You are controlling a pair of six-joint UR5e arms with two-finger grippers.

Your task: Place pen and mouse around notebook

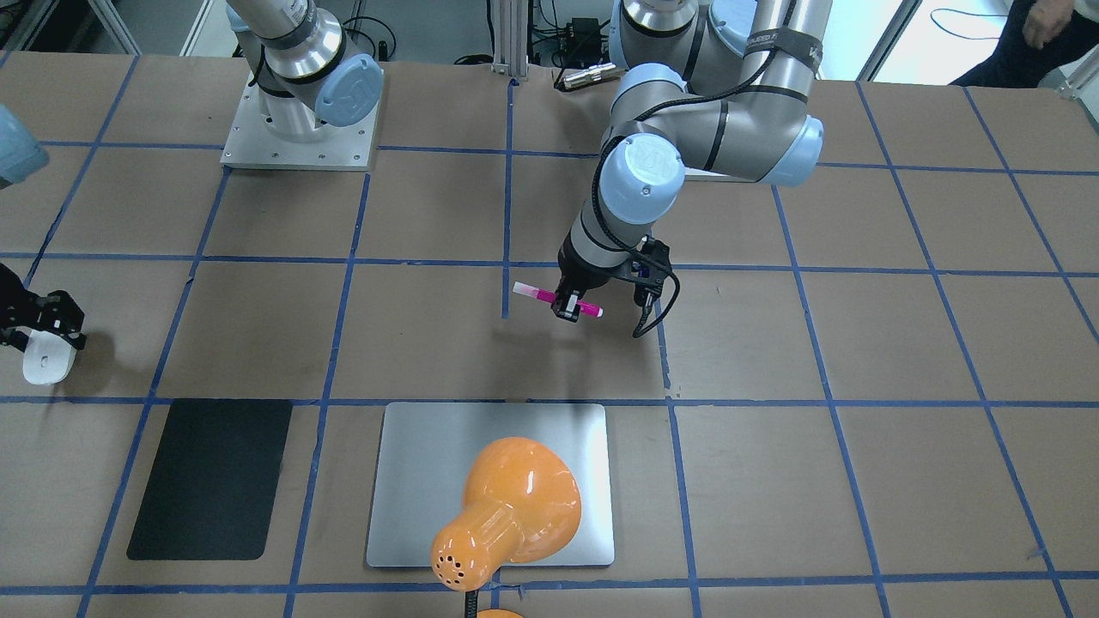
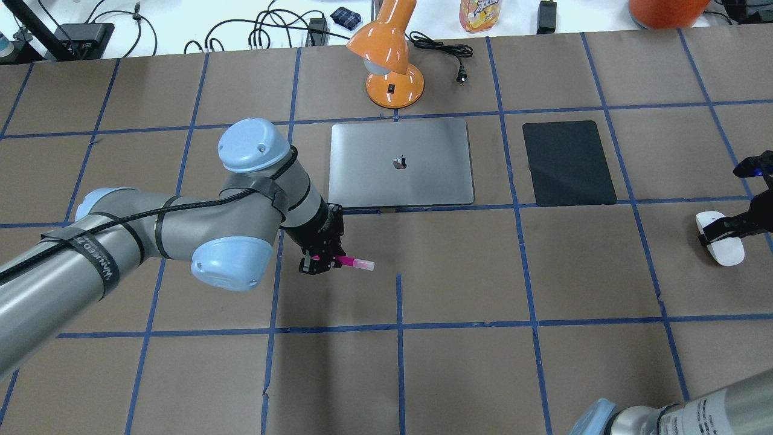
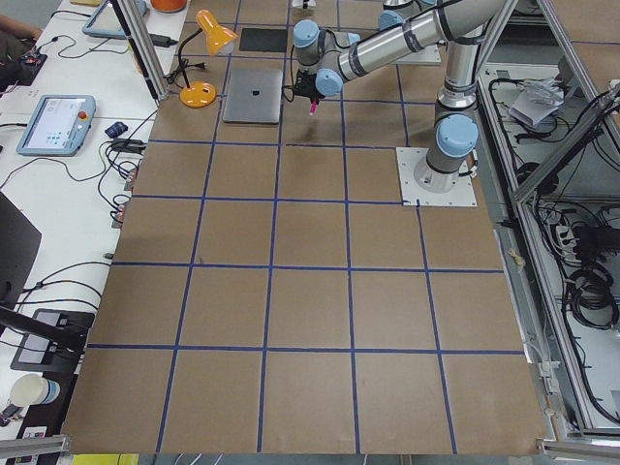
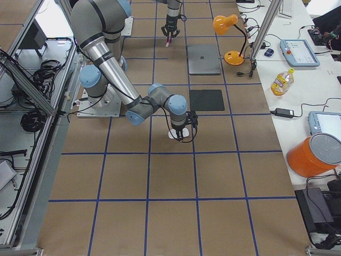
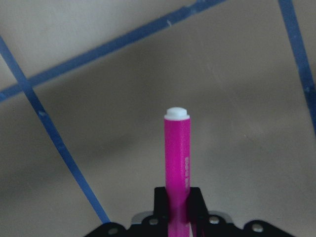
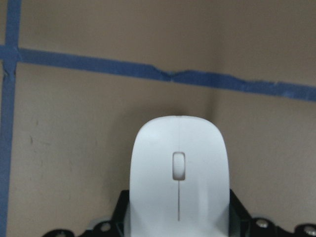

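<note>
left tool (image 2: 320, 263): closed on the pen (image 2: 357, 263), clamped around mid-barrel
pen: held level above the surface (image 2: 459, 362), pale cap end pointing to the robot's right. The left wrist view shows the magenta barrel running straight out from between the fingers.
pen vs notebook (image 2: 423, 181): on the robot's side of it, near its near-left corner, not touching
right tool (image 2: 724, 228): gripping the mouse (image 2: 723, 252) by its sides. In the right wrist view the white shell sits between the fingers, scroll wheel facing up.
mouse: far out on the robot's right, well apart from the notebook. Can't tell if it's resting on the surface or just off it.
black mat (image 2: 567, 162): flat, right of the notebook, with a gap between them
orange lamp (image 2: 386, 54): at the notebook's far edge
</note>
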